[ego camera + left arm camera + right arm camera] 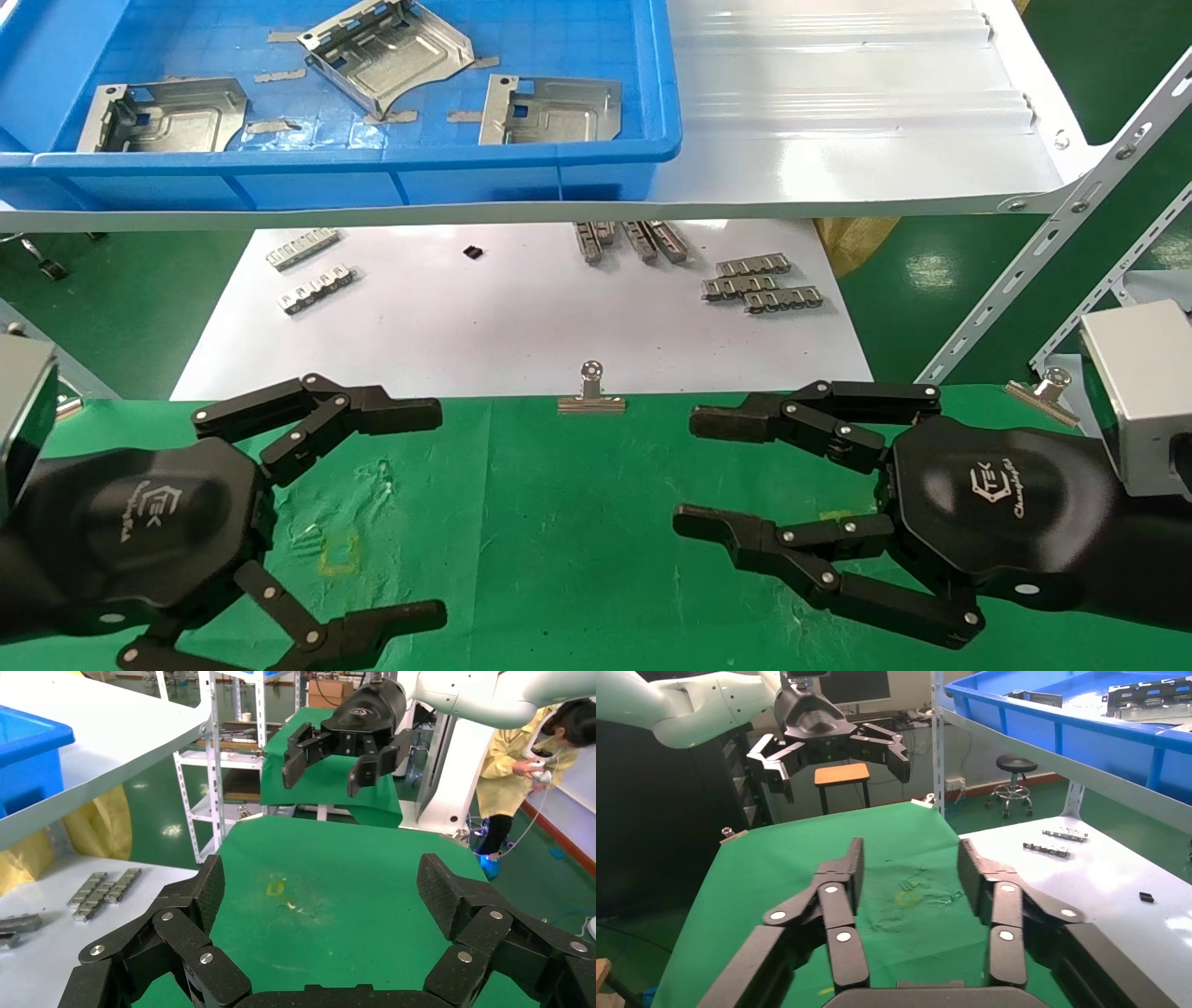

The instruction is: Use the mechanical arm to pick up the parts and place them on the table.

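Both tools, the left tool [414, 508] at the lower left of the frame and the right tool [694, 475] at the lower right, are held spread and empty above the green table [559, 522] (facing each other), while three parts [386, 51] are left in the blue bin [372, 177] at the upper left.
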